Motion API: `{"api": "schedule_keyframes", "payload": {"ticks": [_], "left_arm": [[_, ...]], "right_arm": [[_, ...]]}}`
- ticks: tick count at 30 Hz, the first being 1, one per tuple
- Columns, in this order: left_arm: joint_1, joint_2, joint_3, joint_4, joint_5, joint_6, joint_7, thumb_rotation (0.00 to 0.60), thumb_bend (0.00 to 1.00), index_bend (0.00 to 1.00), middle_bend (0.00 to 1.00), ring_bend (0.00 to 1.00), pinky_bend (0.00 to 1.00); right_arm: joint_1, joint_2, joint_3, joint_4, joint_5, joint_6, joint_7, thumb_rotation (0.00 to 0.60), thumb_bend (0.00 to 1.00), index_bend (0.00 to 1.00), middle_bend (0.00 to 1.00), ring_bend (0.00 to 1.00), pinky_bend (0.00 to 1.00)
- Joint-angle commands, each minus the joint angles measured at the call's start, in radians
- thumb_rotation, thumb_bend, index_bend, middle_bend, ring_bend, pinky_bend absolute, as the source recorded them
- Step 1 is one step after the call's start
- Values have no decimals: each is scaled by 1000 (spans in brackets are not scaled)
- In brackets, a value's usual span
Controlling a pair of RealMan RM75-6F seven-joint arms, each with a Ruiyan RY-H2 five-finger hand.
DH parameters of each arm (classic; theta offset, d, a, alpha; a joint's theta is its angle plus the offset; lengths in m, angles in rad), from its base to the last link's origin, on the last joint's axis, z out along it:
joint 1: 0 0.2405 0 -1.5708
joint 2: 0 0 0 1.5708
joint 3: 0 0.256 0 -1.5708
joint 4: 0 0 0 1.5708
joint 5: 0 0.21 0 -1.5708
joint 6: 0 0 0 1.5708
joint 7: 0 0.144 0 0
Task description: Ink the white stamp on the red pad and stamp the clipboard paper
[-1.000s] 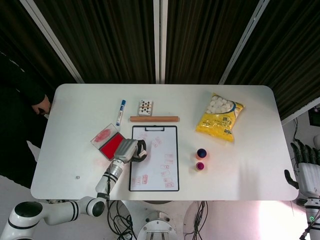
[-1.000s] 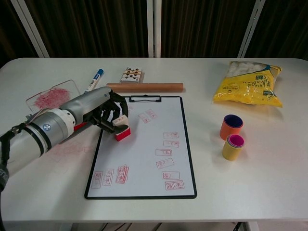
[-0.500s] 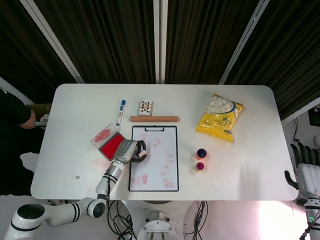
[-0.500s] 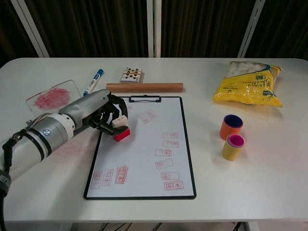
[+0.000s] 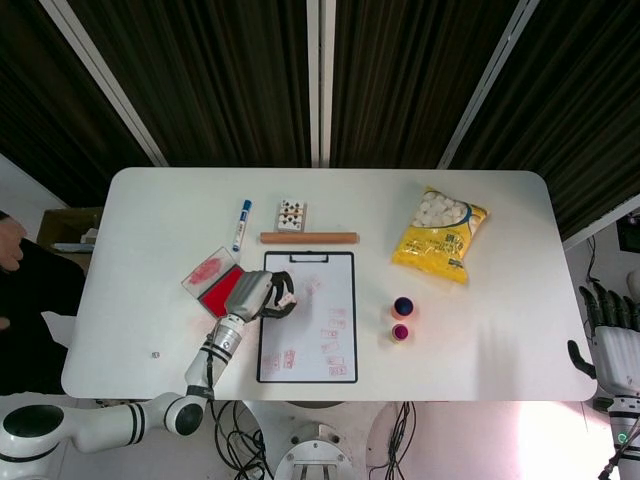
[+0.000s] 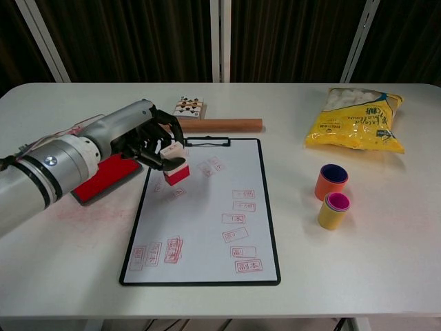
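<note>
Left hand [image 6: 148,138] grips the white stamp [image 6: 173,165], fingers holding it from the side so its white top and red-inked base both show, held over the upper-left corner of the clipboard paper [image 6: 210,214]; contact with the sheet cannot be told. Red ink pad [image 6: 103,178] lies just beside the hand's wrist side, partly hidden by the forearm. Right hand [image 5: 612,335] is cut off at the frame edge beyond the white table [image 6: 386,262], fingers apart and empty; dark slatted panels stand behind.

Bright even overhead light, soft faint shadows, glossy white desk [image 5: 500,330] mildly glaring, dark backdrop, sharp focus
</note>
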Motion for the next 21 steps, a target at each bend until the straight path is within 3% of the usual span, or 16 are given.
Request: {"api": "schedule_keyframes", "payload": {"ticks": [1, 8, 14, 21], "left_arm": [[24, 96, -6, -132, -11, 30, 48, 600, 390, 637, 711, 793, 921], [128, 199, 112, -192, 56, 110, 20, 600, 390, 634, 711, 793, 921], [211, 206, 193, -102, 143, 184, -96, 600, 390, 632, 711, 793, 921], [248, 166, 220, 22, 222, 231, -215, 600, 390, 628, 709, 793, 922]], "right_arm": [[2, -2, -2, 0, -2, -4, 0, 600, 284, 0, 0, 0, 0], [3, -5, -5, 3, -9, -4, 6, 600, 284, 0, 0, 0, 0], [1, -10, -8, 6, -8, -5, 2, 600, 285, 0, 0, 0, 0], [0, -14, -11, -2, -10, -2, -17, 600, 286, 0, 0, 0, 0]]}}
